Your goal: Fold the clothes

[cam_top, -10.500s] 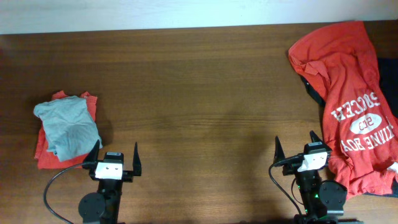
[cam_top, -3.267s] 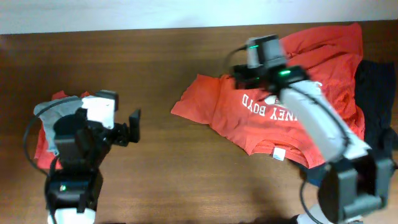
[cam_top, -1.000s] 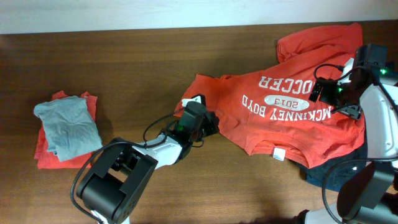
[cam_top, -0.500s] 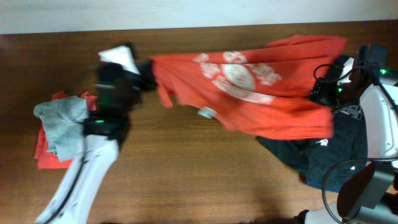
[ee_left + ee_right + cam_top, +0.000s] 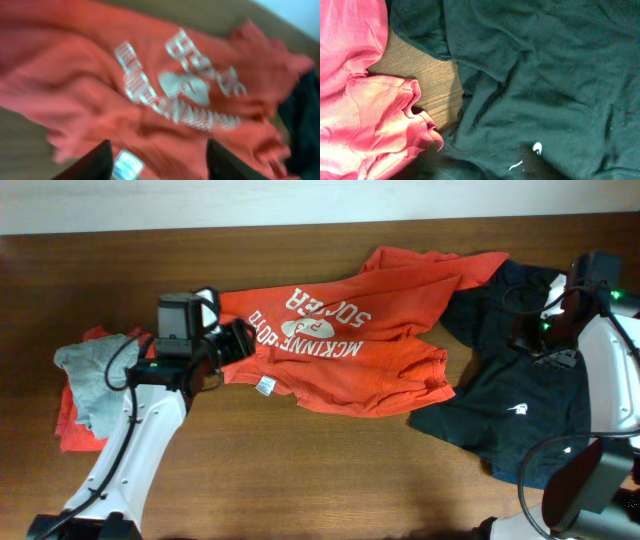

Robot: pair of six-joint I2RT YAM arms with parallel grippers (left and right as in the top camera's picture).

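Note:
The red-orange T-shirt (image 5: 350, 345) lies crumpled across the middle of the table, white lettering and oval logo facing up. My left gripper (image 5: 240, 340) hovers at the shirt's left edge. In the left wrist view its gripper (image 5: 160, 167) is open, with shirt cloth (image 5: 165, 90) and a white tag (image 5: 127, 165) below the parted fingers. The dark navy garment (image 5: 510, 395) lies at the right. My right gripper (image 5: 535, 330) hangs over it. In the right wrist view the fingers (image 5: 420, 165) are blurred but apart over navy cloth (image 5: 545, 75), holding nothing.
A folded grey garment (image 5: 100, 380) rests on a plain red one (image 5: 70, 430) at the far left, close to the left arm. Bare brown table (image 5: 300, 470) runs along the front. A white wall borders the back edge.
The left gripper dragged the red-orange shirt leftward and let it go. The shirt now lies flat, the navy garment is uncovered, and the right fingers have drawn closer together.

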